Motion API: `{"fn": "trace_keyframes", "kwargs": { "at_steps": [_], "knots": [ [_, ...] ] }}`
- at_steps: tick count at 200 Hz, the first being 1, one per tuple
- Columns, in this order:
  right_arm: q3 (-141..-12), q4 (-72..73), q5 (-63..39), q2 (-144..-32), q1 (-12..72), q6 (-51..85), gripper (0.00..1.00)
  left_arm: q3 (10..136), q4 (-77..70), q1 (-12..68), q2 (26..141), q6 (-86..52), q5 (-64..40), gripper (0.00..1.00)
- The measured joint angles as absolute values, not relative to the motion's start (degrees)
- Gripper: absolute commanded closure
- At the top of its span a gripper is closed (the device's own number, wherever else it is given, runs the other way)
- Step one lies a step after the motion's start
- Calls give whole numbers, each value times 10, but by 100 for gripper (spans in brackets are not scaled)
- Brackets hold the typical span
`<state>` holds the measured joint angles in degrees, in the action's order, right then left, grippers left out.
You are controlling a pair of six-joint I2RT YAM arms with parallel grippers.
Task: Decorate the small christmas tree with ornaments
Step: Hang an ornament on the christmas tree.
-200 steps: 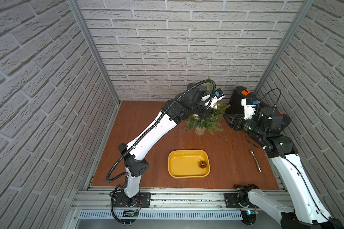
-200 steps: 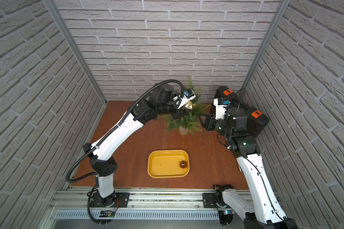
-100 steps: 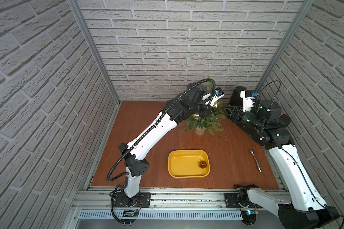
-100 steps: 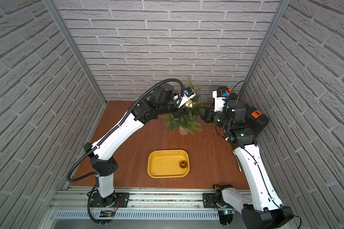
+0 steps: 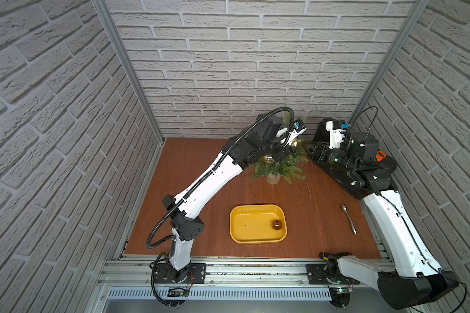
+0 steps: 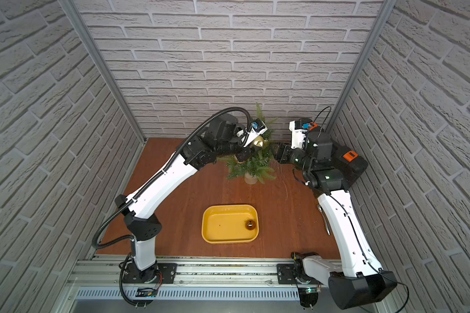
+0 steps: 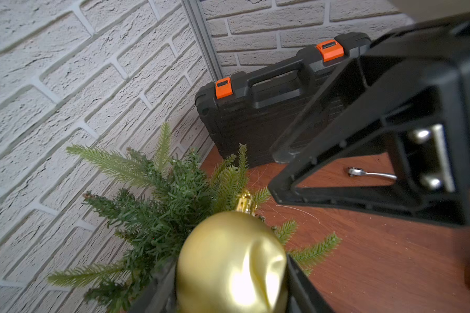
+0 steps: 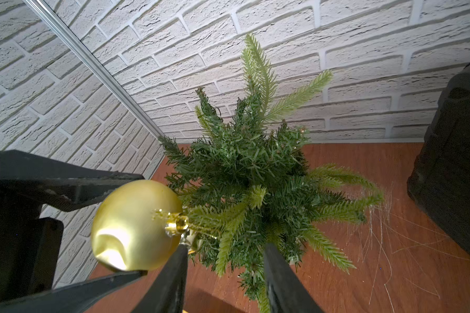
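At the back of the tabletop (image 5: 201,168), the left tool (image 7: 231,263) is clenched on the satin gold bauble (image 7: 228,244), one finger on each side of the ball. The bauble is held in the air against the upper branches of the small christmas tree (image 5: 280,166). In the right wrist view its gold cap is turned toward the foliage, right at a light-tipped twig.

Facing it from the tree's other side, the right tool (image 8: 225,246) has its fingers drawn in, with twig tips showing between them. Whether they pinch a twig cannot be told.

The tree stands upright in its pale cream pot (image 5: 272,179). A mirror-like pale gold bauble (image 5: 268,159) sits in its branches, partly under the left arm (image 5: 215,176).

Nearer the front, well apart from the tree, the yellow tray (image 5: 244,216) holds the small dark bronze bauble (image 5: 276,224) near its right end. A ratchet wrench (image 5: 349,219) lies on the bare wood to the right of the tray. A black tool case (image 7: 255,108) with orange latches stands in the back corner.
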<state>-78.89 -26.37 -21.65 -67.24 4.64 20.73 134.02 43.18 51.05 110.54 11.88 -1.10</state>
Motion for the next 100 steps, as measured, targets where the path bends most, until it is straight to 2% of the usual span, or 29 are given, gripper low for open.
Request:
{"fn": "trace_keyframes", "kwargs": {
  "at_steps": [100],
  "knots": [
    [-817, -264, -208, -699, 46, 206, 55, 1329, 418, 510, 1105, 117, -3, 47]
  ]
}}
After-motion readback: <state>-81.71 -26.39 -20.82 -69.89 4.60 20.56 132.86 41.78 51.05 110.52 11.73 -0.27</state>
